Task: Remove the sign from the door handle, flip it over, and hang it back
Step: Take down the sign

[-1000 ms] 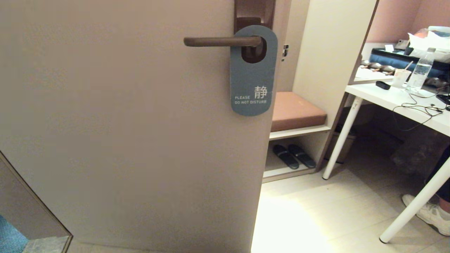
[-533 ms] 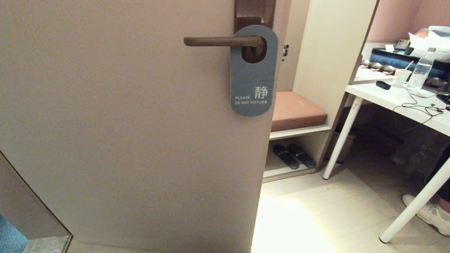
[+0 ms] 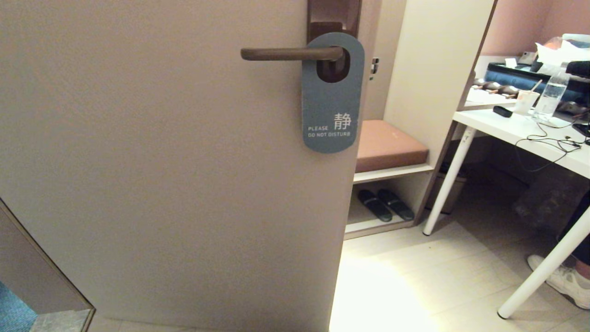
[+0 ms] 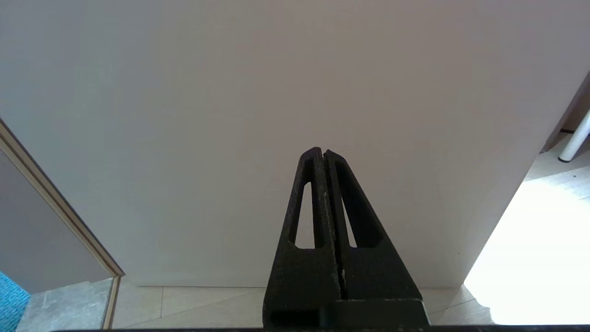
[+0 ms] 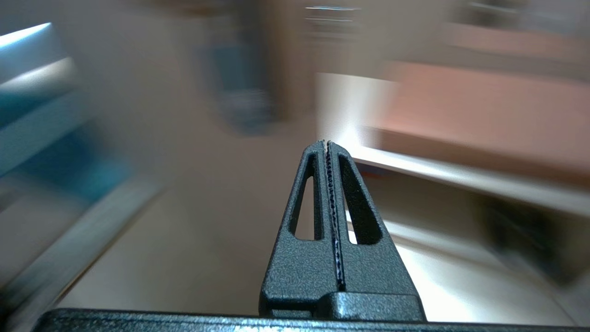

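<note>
Left gripper [image 4: 324, 151]: fingers pressed together, empty, facing the bare door [image 4: 276, 92] panel well below the door handle [image 3: 291, 54]. Right gripper [image 5: 326, 144]: likewise pressed together, holding nothing; its surroundings too smeared to place. Only the right one's tip showed in the head view, at the right edge. The sign [image 3: 332, 94] hung on the door handle by its hole, close to the backplate, blue side out, reading "PLEASE DO NOT DISTURB" beside a white Chinese character. Judged: nothing begun; removal, flip and rehanging all remained.

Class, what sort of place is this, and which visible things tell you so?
Probably a hotel room entrance: a blue "do not disturb" sign hangs on the door handle, with slippers under a cushioned bench.
</note>
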`<state>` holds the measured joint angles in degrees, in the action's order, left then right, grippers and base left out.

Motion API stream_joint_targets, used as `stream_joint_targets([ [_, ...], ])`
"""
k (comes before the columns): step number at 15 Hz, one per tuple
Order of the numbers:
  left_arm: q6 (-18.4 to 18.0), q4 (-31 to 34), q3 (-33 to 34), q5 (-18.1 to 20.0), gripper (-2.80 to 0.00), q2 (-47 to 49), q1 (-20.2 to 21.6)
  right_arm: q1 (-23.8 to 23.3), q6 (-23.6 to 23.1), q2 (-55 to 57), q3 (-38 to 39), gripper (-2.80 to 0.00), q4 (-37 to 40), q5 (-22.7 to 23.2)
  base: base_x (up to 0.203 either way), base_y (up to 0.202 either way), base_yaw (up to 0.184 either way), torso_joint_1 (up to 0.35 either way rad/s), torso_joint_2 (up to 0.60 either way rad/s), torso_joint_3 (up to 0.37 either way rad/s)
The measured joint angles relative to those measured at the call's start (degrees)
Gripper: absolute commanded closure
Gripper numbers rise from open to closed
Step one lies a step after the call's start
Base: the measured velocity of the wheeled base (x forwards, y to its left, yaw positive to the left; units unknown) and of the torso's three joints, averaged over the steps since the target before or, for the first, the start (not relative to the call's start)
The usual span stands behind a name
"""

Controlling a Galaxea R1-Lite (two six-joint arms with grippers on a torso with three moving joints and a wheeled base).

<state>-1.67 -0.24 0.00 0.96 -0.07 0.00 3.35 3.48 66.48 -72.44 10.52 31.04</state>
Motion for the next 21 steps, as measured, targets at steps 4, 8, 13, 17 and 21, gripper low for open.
stream_joint_targets([
  [4, 0.0, 0.0, 0.0, 0.0, 0.00, 0.0, 0.0, 0.8, -5.3, 2.0, 0.6, 0.00, 0.2, 26.0, 0.000, 0.000, 0.000, 0.000, 0.00, 0.000],
  [8, 0.0, 0.0, 0.0, 0.0, 0.00, 0.0, 0.0, 1.1, -13.5, 5.3, 3.4, 0.00, -0.3, 27.9, 0.000, 0.000, 0.000, 0.000, 0.00, 0.000],
  [13, 0.0, 0.0, 0.0, 0.0, 0.00, 0.0, 0.0, 0.7, -18.1, 10.5, 4.7, 0.00, -3.6, 22.7, 0.000, 0.000, 0.000, 0.000, 0.00, 0.000],
  [17, 0.0, 0.0, 0.0, 0.0, 0.00, 0.0, 0.0, 0.7, -18.5, 14.8, 5.0, 0.00, -13.3, 22.6, 0.000, 0.000, 0.000, 0.000, 0.00, 0.000],
  [21, 0.0, 0.0, 0.0, 0.0, 0.00, 0.0, 0.0, 0.8, -21.7, 18.0, 7.3, -2.80, -18.6, 22.7, 0.000, 0.000, 0.000, 0.000, 0.00, 0.000],
])
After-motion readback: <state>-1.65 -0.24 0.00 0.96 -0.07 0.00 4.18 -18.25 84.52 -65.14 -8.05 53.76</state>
